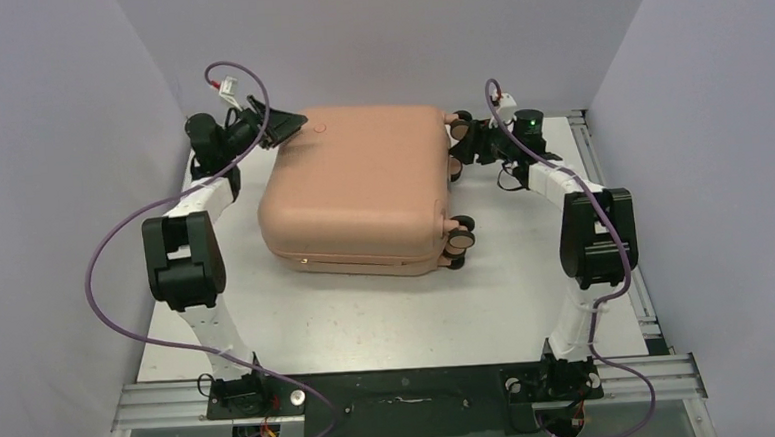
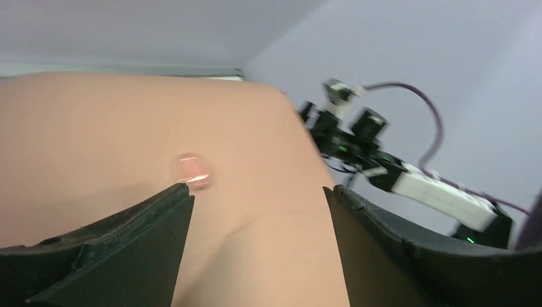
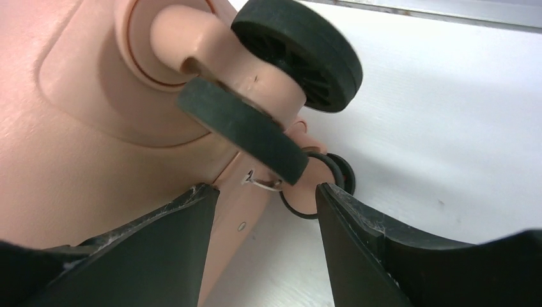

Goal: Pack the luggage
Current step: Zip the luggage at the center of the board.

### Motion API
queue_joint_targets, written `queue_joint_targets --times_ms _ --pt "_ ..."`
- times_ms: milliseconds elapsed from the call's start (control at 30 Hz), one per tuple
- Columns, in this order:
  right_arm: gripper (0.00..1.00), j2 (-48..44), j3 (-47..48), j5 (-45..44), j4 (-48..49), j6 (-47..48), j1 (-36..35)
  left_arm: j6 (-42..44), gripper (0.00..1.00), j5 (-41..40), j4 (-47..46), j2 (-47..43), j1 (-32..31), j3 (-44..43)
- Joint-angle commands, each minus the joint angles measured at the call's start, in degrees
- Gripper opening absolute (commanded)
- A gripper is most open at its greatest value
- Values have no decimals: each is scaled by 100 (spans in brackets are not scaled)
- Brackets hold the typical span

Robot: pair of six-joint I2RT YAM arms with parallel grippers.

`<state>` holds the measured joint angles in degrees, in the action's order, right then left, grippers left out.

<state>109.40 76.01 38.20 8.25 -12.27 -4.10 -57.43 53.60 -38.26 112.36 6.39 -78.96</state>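
The salmon-pink luggage [image 1: 357, 185] lies flat and closed on the white table, its caster wheels [image 1: 457, 237] facing right. My left gripper [image 1: 287, 127] is open over the shell's far left corner, near the small round dot [image 2: 192, 171]; the pink shell [image 2: 255, 192] fills the space between its fingers. My right gripper [image 1: 463, 146] is open at the far right corner by the wheels. In the right wrist view a black-and-pink caster [image 3: 268, 70] sits just ahead of the fingers, with the shell [image 3: 77, 147] on the left.
The white table [image 1: 369, 320] extends in front of the suitcase to the black base rail [image 1: 403, 390]. Lavender walls close in on the left, back and right. Purple cables [image 1: 104, 243] loop beside both arms.
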Motion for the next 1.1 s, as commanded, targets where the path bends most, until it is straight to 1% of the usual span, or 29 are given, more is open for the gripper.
queue_joint_targets --times_ms 0,100,167,200,233,267,300,333,367,467,567,600,633,700,767,833,933,1067 --pt "60 249 388 1413 1097 -722 -586 -1283 78 956 -1625 -770 -767 -71" --pt "59 361 614 1454 1089 -818 -671 -1220 78 904 -1556 -1105 -773 -36" --pt "59 374 734 1234 837 -712 -697 -630 78 723 -851 -1371 -678 -6" --pt "59 338 710 1084 726 -614 -698 -229 78 545 -323 -1524 -446 4" --pt "59 277 671 833 593 -474 -691 322 78 323 640 -1668 -260 -62" --pt "59 230 622 659 447 -311 -677 1009 78 0 1223 -1801 -95 -138" --pt "59 191 596 536 261 -144 -660 1754 78 -364 2280 -1894 68 -298" --pt "59 163 561 486 154 -33 -631 2498 78 -703 2896 -1952 209 -412" --pt "59 153 513 498 117 7 -583 2704 79 -893 3073 -1965 357 -399" --pt "59 138 458 545 -81 174 -440 2711 79 -917 3338 -1779 794 -332" --pt "59 185 527 481 -351 453 -337 3164 80 -1470 3976 -1656 965 -256" --pt "59 228 607 479 -488 553 -301 3296 80 -1695 4102 -1625 969 -203" --pt "59 271 701 489 -619 648 -282 3331 80 -1759 4035 -1579 961 -127" --pt "59 344 783 593 -779 751 -261 3223 80 -1499 3762 -1340 943 -2" --pt "59 370 809 739 -939 897 -267 3129 80 -1302 3678 -1076 861 3" --pt "59 415 847 926 -1130 1078 -275 3074 80 -1203 3593 -873 797 83" --pt "59 511 967 1238 -1429 1347 -275 2773 79 -1081 3233 -647 791 311" --pt "60 596 1107 1527 -1606 1568 -305 2550 80 -1099 2925 -436 790 466"
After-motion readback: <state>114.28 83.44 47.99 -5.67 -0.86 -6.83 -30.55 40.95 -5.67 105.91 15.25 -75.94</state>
